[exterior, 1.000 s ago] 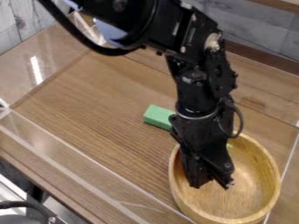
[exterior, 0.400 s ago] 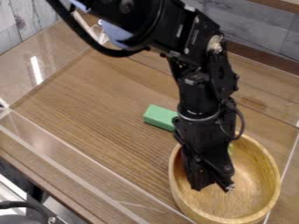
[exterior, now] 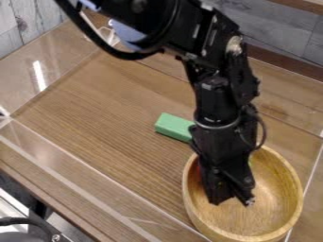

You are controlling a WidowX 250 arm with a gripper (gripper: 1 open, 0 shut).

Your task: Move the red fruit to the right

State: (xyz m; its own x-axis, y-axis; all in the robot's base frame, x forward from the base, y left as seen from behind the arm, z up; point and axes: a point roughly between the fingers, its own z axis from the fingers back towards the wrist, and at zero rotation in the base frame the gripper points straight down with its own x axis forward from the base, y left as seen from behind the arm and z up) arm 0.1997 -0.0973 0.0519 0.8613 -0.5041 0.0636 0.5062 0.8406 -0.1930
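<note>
a black robot arm (exterior: 209,76) reaches down from the upper left of the view and points its end effector (exterior: 231,197) almost straight down into a round wooden bowl (exterior: 288,203). the bowl sits at the lower right of the wooden worktop (exterior: 89,113), close to the front edge. the tip of the end effector is low inside the bowl, at or near its floor, though whether it touches the wood cannot be told. its fingers stand apart; the dark housing hides what, if anything, lies between them.

only a sliver of the red fruit can be made out in this view, at the left edge of the fingertips low in the bowl. no red shape shows on the open part of the bowl's floor or on the worktop; the arm blocks the left inner part of the bowl.

a flat green rectangular block (exterior: 172,126) lies on the worktop just left of the arm's lower section and just behind the bowl's rim, partly covered by the arm. a clear plastic wall (exterior: 51,151) runs along the left and front sides of the worktop, catching some glare.
</note>
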